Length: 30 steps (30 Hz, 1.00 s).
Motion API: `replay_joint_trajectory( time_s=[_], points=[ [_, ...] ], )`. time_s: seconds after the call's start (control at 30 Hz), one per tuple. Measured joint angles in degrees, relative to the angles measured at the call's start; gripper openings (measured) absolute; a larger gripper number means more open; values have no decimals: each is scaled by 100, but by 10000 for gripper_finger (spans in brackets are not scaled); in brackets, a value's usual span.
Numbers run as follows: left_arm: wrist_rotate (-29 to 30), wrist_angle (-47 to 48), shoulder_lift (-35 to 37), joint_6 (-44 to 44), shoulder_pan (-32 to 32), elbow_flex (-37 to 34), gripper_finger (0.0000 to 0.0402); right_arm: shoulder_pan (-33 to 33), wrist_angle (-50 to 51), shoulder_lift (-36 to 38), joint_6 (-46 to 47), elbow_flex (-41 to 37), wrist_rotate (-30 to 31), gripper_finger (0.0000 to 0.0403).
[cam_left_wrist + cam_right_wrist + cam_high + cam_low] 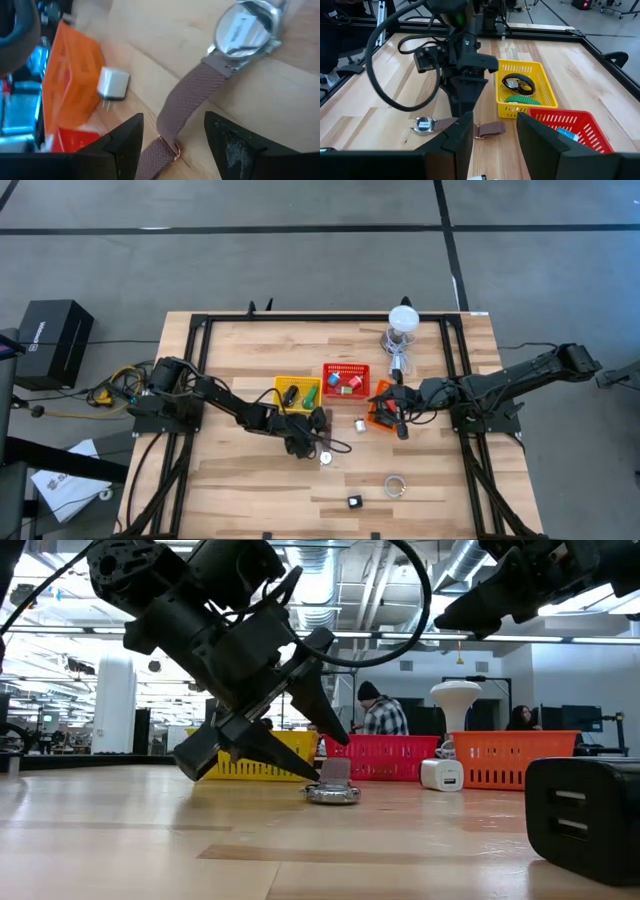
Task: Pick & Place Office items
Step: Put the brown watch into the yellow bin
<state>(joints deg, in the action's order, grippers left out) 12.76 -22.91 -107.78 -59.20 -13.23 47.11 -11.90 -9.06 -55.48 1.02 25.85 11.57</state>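
Note:
A wristwatch with a silver case (247, 30) and a mauve woven strap (192, 95) lies on the wooden table (250, 490), near its middle. My left gripper (175, 145) is low over it and open. One finger (125, 142) stands on each side of the strap, clear of it. In the high view the watch (325, 457) shows just ahead of my left gripper (314, 438). My right gripper (400, 423) hangs open and holds nothing above the orange basket (379, 412). The yellow basket (297, 392) holds green and black items; the red basket (346, 380) holds several small ones.
A white charger (360, 424) lies beside the orange basket. A ring (395, 486) and a small black item (354, 501) lie nearer the front edge. A white-topped object with a cable (403, 322) stands at the far edge. People show in the room behind.

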Motion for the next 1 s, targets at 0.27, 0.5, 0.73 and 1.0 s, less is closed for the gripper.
replay_joint_trajectory(
  time_s=[0.27, 0.5, 0.73, 1.0],
  points=[
    [-382, -117, -92, -240, 34, 3, 204, 0, -20, 0, -5, 0, 0, 142],
    [-271, -287, -388, -357, 118, 187, 204, 0, -87, -2, -16, -2, 0, 143],
    [-243, -230, -422, -350, 122, 291, 173, 1, -70, -2, -13, -2, 0, 141],
    [-270, -201, -441, 837, 127, 281, 79, 0, -63, -2, -9, -2, 0, 142]
  ],
)
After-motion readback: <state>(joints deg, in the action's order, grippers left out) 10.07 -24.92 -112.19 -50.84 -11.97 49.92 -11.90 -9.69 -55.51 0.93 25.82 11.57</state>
